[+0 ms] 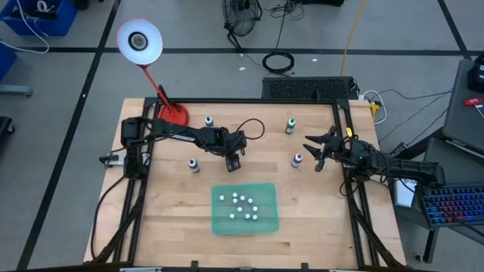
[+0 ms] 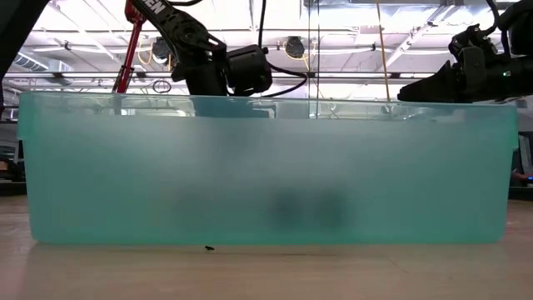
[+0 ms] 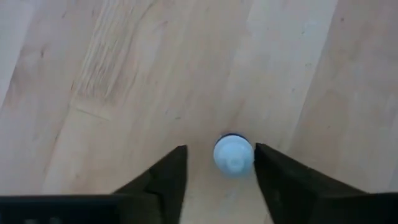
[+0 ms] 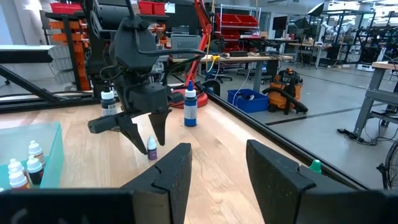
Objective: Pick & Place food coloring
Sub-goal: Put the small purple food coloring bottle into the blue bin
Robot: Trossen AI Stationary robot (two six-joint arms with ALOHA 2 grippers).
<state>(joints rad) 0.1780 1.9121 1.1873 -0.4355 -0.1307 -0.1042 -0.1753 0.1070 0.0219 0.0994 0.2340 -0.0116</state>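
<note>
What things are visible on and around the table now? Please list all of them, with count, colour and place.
Loose bottles: four, white caps, blue, green and dark bodies, standing apart on the table's far half.
Centre bottle: one, white cap, between the left tool's fingers.
Bin bottles: about nine, white caps.
Bin: one, translucent green, near middle.
Lamp: one, red, white head, far left corner.
Table: one, light wood.
Left tool: open, table centre.
Right tool: open, right side.

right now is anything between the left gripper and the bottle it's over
Nothing visible. The left gripper is open, its fingers on either side of the white-capped food coloring bottle, with bare wooden table around it.
</note>
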